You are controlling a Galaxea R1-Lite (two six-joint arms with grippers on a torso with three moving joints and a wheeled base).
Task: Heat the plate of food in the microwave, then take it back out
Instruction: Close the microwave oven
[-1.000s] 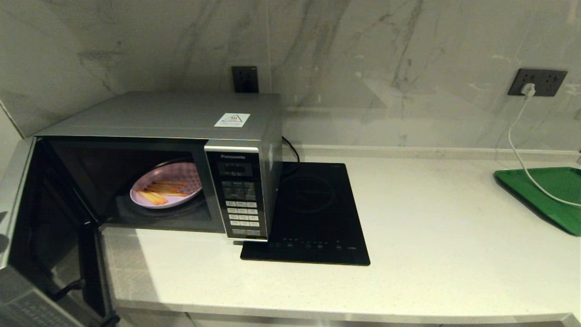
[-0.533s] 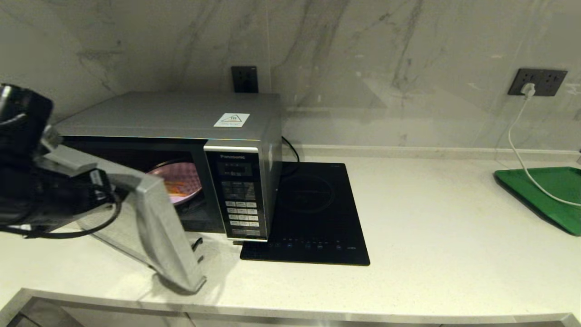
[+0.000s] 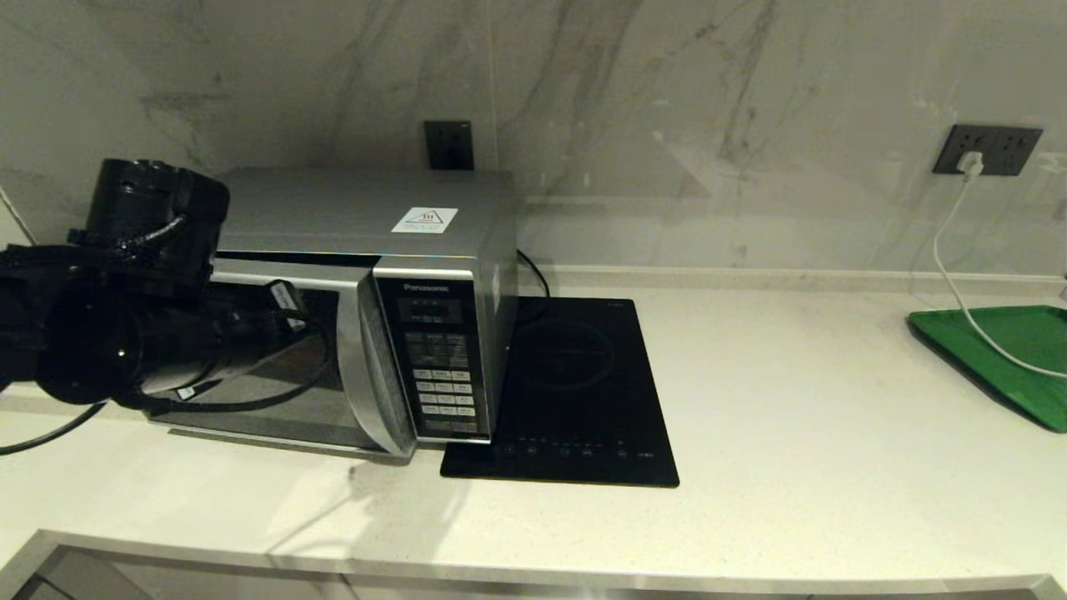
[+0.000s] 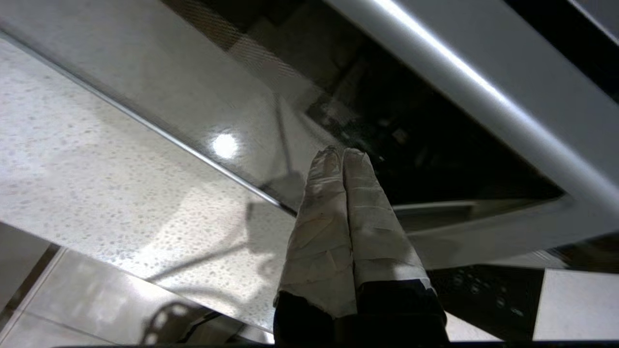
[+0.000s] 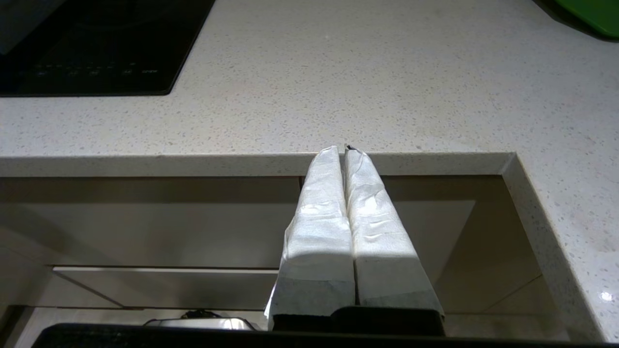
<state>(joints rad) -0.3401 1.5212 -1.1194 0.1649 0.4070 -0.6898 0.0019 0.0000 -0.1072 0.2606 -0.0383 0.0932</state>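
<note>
The silver-grey microwave (image 3: 367,208) stands at the left of the counter. Its dark glass door (image 3: 333,400) is swung almost to, the silver free edge (image 3: 375,367) standing slightly off the button panel (image 3: 442,367). The plate of food is hidden behind the door. My left arm (image 3: 125,333) reaches across the front of the door. In the left wrist view my left gripper (image 4: 343,153) is shut on nothing, its taped tips against the door glass (image 4: 242,96). My right gripper (image 5: 343,150) is shut and empty, parked below the counter's front edge (image 5: 193,164).
A flat black induction hob (image 3: 575,392) lies right beside the microwave. A green tray (image 3: 1009,358) sits at the far right, with a white cable (image 3: 950,275) running over it from a wall socket. Pale counter (image 3: 792,417) stretches between hob and tray.
The microwave door has swung from wide open to nearly closed, with my left arm coming in behind it. The plate of fries, seen inside before, is now covered.
</note>
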